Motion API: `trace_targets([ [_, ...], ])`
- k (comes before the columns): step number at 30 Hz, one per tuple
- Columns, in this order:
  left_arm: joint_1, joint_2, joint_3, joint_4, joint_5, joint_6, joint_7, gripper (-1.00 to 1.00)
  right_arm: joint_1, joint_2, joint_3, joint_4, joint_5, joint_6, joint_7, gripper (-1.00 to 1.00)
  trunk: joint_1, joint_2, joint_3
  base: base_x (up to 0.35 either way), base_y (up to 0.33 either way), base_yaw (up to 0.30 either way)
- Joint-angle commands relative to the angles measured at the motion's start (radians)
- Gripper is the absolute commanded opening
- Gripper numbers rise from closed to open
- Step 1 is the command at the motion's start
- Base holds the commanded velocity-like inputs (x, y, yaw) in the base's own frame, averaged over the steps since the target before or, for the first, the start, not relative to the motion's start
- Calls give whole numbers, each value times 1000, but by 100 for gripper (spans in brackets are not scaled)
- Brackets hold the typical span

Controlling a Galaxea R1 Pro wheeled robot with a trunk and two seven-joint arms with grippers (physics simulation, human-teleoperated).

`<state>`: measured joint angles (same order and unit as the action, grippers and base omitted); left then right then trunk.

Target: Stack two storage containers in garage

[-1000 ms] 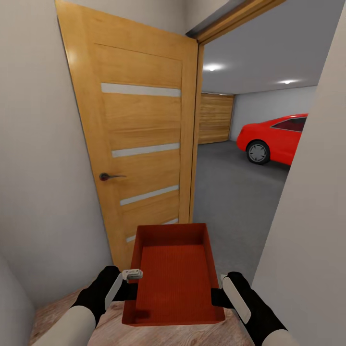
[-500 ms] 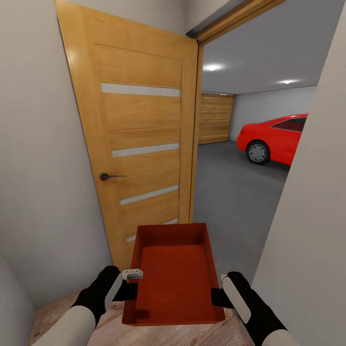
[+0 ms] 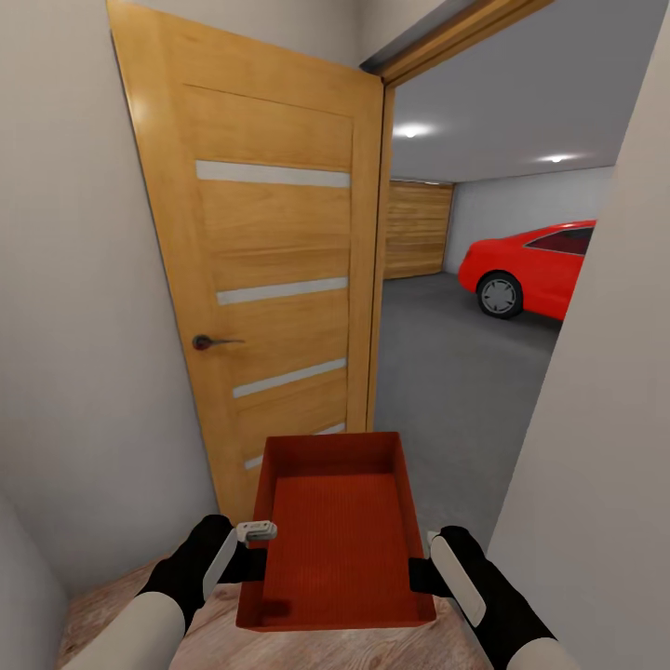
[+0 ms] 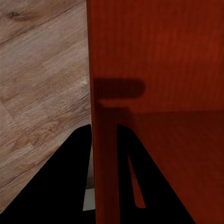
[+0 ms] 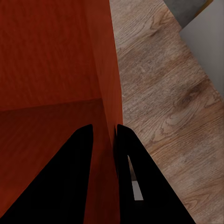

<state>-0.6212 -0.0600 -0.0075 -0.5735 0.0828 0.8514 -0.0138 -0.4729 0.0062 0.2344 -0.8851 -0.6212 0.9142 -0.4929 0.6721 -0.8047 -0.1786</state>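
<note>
One orange-red storage container (image 3: 340,540) hangs level in front of me, carried between both arms, its ribbed bottom empty. My left gripper (image 3: 256,549) is shut on its left wall, with one finger inside and one outside (image 4: 103,128). My right gripper (image 3: 421,568) pinches the right wall the same way (image 5: 103,127). The container (image 4: 158,70) is held above light wood planks (image 5: 158,93). Ahead, through the doorway, lies the garage with its dark grey floor (image 3: 447,372).
An open wooden door (image 3: 270,279) with a dark handle (image 3: 207,342) stands close on the left. A plain wall (image 3: 596,465) closes the right side, leaving a narrow doorway. In the garage are a red car (image 3: 535,270) and a plank door (image 3: 417,229).
</note>
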Motion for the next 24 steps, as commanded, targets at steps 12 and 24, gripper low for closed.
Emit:
trace_targets([
  [12,0,0,2,-2,15,5,5,-100,-1,0,0,-2,-25,-6,-6,-100,0,-1,-2,190,172,0],
  [24,0,0,2,-2,15,5,5,-100,-1,0,0,-2,-25,-6,-6,-100,0,-1,6,55,49,-149],
])
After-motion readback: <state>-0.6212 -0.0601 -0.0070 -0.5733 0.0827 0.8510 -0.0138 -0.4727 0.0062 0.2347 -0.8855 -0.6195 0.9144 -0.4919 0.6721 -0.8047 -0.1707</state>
